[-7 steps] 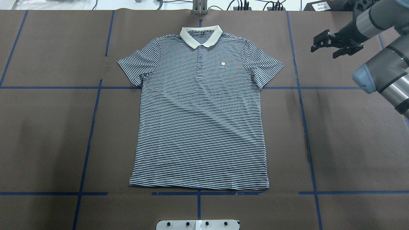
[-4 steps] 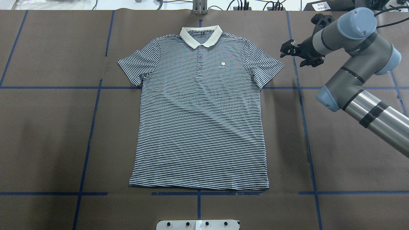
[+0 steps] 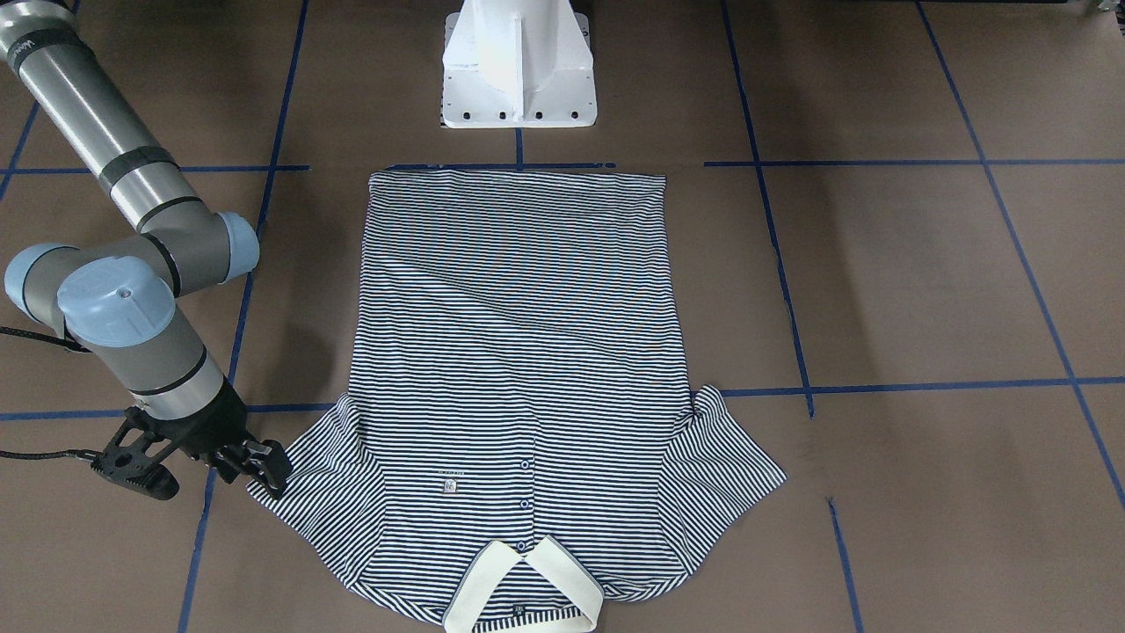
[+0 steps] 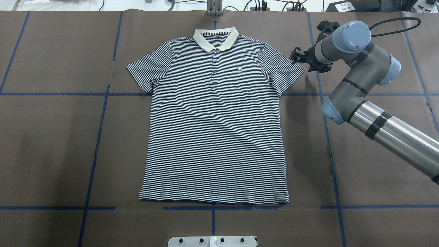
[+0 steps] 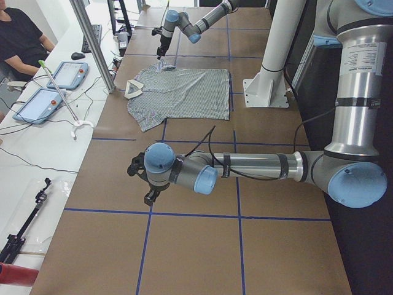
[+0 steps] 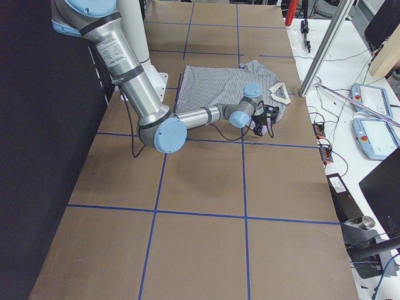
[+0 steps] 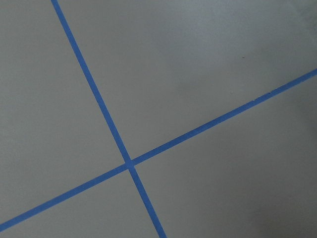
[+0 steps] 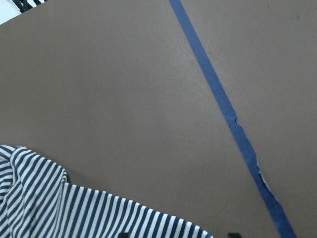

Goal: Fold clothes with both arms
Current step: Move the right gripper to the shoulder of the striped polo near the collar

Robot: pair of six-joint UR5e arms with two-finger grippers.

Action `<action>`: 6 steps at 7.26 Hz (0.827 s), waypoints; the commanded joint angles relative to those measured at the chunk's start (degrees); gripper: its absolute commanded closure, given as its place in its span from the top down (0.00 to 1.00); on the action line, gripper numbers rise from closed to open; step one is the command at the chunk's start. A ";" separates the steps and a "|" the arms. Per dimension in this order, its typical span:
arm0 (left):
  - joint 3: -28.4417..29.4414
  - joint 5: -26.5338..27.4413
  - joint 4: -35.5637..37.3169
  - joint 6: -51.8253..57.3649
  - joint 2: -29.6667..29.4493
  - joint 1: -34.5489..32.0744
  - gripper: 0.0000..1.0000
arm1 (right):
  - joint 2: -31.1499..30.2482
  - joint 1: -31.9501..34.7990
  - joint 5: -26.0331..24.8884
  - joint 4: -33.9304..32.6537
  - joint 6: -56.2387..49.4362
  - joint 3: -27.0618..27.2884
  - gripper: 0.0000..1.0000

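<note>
The striped polo shirt point(image 4: 216, 120) lies flat and face up on the brown table, with its cream collar point(image 4: 215, 38) toward the far edge. My right gripper point(image 4: 303, 61) is open and hovers just off the tip of the sleeve point(image 4: 286, 70) on the overhead view's right. The front-facing view shows the right gripper point(image 3: 204, 473) with its fingers spread beside that sleeve, holding nothing. From the right wrist camera, the sleeve's striped edge point(image 8: 74, 208) lies at the bottom left. My left gripper point(image 5: 140, 181) shows only in the exterior left view, far from the shirt over bare table, and I cannot tell its state.
Blue tape lines point(image 4: 99, 130) grid the brown table. The white pedestal base point(image 3: 518, 70) stands at the shirt's hem side. A side bench holds tablets point(image 5: 61, 75) and a metal post point(image 5: 92, 46), with a person point(image 5: 18, 31) seated behind it.
My right arm has swung leftward in the overhead view, carrying its open gripper from the far right corner to the shirt's sleeve tip. The shirt has not moved.
</note>
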 commanded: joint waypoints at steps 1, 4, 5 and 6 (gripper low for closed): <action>-0.01 -0.47 -0.01 0.01 0.22 0.00 1.00 | -0.02 -0.40 -1.08 0.03 -0.06 -1.04 0.67; -0.01 -0.55 -0.80 0.01 0.31 0.00 1.00 | -0.02 -0.84 -1.44 -0.14 0.03 -1.05 0.15; -0.09 -0.55 -0.80 0.01 0.31 -0.09 1.00 | -0.11 -0.84 -1.44 -0.14 -0.15 -1.05 0.00; -0.01 -0.55 -0.80 0.01 0.31 -0.09 1.00 | -0.02 -1.10 -1.52 -0.05 0.03 -0.96 0.00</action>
